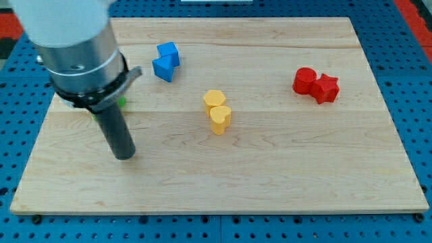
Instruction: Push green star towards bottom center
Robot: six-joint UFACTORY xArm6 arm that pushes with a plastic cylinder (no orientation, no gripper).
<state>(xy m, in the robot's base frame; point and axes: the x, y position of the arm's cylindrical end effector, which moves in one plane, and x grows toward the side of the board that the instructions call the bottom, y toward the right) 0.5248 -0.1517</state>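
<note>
The wooden board [270,175] fills most of the view, lying on a blue pegboard table [412,67] that shows around its edges. My arm's grey housing [71,40] comes in at the far left and hides part of the board there. From it my dark rod [116,131] slopes down toward the near side. I have no jaws to open or close, only this rod, and it holds nothing. My tip [125,157] rests on bare wood at the left of the board, touching no block.

The green star [122,102] is almost wholly hidden behind my housing; only a small green sliver shows at the housing's right edge, on the far side of my tip, so I cannot make out its shape.

Two blue blocks [166,61] sit touching each other at the far side, to the right of my arm. Two yellow blocks [217,111] touch near the middle, one just nearer than the other. At the far right, well apart from my tip, a red cylinder [304,80] touches a red star [327,88].
</note>
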